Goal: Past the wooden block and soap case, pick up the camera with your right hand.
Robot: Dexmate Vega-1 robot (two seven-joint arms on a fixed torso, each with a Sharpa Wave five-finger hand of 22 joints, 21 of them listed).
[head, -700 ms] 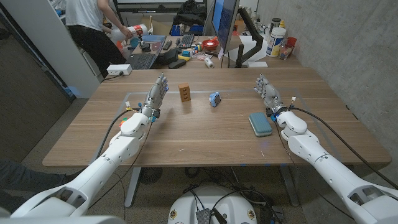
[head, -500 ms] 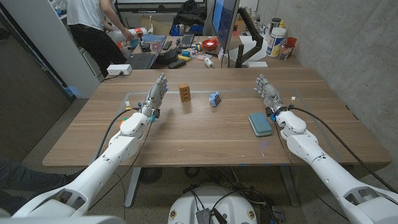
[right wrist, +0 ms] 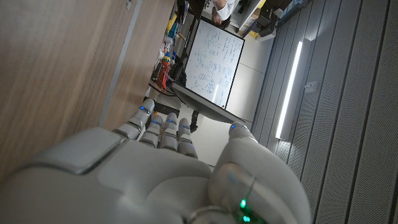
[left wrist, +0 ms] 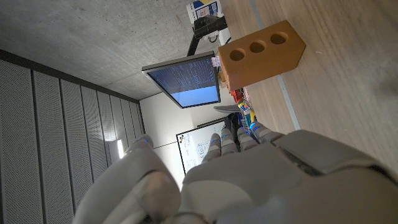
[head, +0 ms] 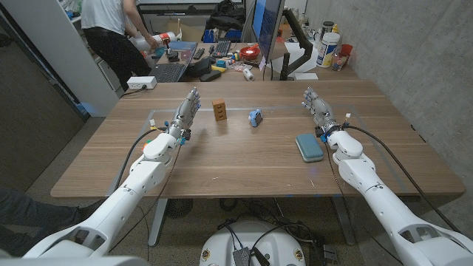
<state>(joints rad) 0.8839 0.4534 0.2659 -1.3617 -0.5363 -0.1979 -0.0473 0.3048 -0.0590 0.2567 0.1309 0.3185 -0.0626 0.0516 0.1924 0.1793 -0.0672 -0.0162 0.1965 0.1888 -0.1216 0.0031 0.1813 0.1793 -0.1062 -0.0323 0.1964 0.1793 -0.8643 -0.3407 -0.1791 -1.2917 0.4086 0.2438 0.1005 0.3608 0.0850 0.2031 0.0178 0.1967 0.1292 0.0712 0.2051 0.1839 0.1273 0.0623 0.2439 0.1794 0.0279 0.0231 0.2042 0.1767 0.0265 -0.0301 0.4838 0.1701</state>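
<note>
Camera (head: 255,117), small and blue, sits on the wooden desk (head: 236,166) toward the far middle, well apart from both of our hands. Just to its left in the head view stands the wooden block (head: 219,110), upright, with round holes in its side; our left wrist view shows the same block (left wrist: 261,53) close ahead of our left fingers (left wrist: 233,142). The teal soap case (head: 310,147) lies flat nearer to us, just beside our right hand (head: 319,112) and on the inner side of that forearm. Our right hand holds nothing; its fingers are straight and released, reaching away from us above the desk's right half. Our left hand (head: 185,114) is likewise free of any object, fingers extended and slightly apart, reaching forward on the left half, near the block but not touching it. Behind the desk a second desk carries a laptop (head: 171,68), a monitor (head: 267,24) and clutter, and a person (head: 111,33) stands at the far left.
</note>
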